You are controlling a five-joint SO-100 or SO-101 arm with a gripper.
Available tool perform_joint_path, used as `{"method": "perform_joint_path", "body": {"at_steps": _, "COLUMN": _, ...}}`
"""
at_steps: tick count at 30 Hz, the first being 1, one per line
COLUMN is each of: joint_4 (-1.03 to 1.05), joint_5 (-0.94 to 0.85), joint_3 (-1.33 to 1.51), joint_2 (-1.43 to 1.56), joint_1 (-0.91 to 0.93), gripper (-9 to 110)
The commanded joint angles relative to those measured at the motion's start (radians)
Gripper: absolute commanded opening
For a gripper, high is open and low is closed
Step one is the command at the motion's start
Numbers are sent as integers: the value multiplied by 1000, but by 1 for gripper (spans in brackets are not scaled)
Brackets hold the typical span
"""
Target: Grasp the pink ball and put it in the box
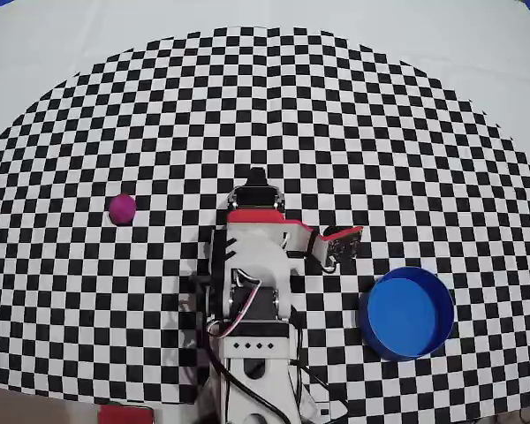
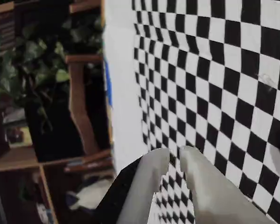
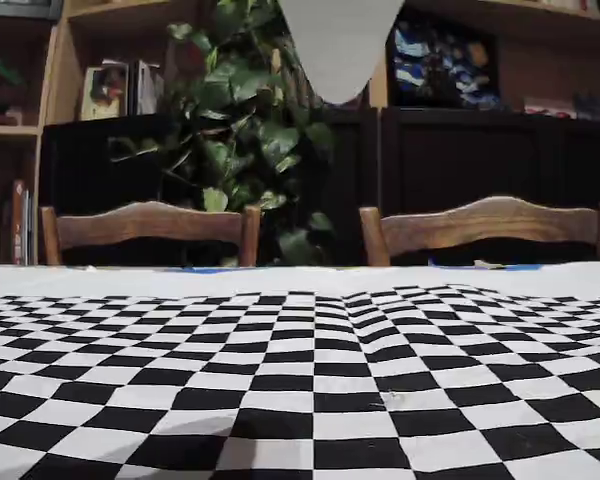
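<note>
Showing only nearly-closed, empty gripper (image 2: 175, 156) tips, wrist view misses pink ball (image 1: 122, 208).

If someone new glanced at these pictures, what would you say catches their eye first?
Probably the black-and-white checkered cloth covering the table, with the white arm at its near middle in the overhead view. Against it two colours pop: the pink ball alone at the left, and the round blue box at the lower right, empty. In the wrist view the end effector shows nothing between its nearly closed fingers.
</note>
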Motion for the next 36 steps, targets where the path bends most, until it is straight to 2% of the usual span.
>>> {"method": "perform_joint_path", "body": {"at_steps": 1, "joint_4": -83, "joint_5": -9, "joint_3": 0, "joint_2": -12, "joint_1": 12, "gripper": 0}}
{"method": "perform_joint_path", "body": {"at_steps": 11, "joint_4": -270, "joint_5": -9, "joint_3": 3, "joint_2": -21, "joint_1": 15, "gripper": 1}}
{"method": "perform_joint_path", "body": {"at_steps": 18, "joint_4": -311, "joint_5": -25, "joint_3": 3, "joint_2": -21, "joint_1": 14, "gripper": 0}}
{"method": "perform_joint_path", "body": {"at_steps": 31, "joint_4": -377, "joint_5": -402, "joint_3": 5, "joint_2": -20, "joint_1": 20, "gripper": 1}}
{"method": "perform_joint_path", "body": {"at_steps": 36, "joint_4": -403, "joint_5": -615, "joint_3": 5, "joint_2": -21, "joint_1": 14, "gripper": 0}}
